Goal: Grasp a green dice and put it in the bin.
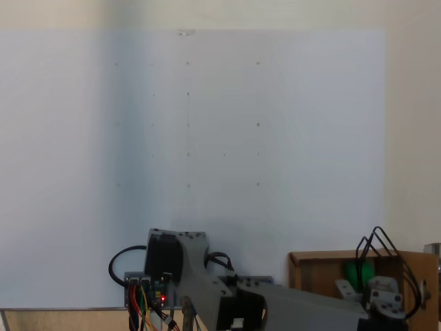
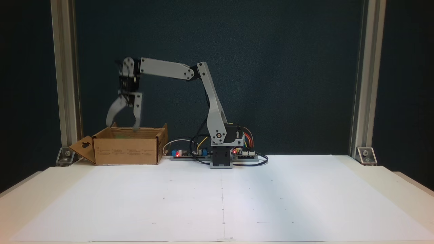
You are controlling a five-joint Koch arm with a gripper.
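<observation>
The green dice [image 1: 359,273] is inside the cardboard bin [image 2: 127,150], low between its walls. It looks small, light and stiff, with smooth faces that may slip, so I judge that two flat opposite faces are the best place to take hold. The tool [image 2: 122,125] hangs above the open bin with its jaws spread apart and holds nothing. The arm reaches sideways from its base on the counter [image 2: 217,203], with the wrist bent down.
</observation>
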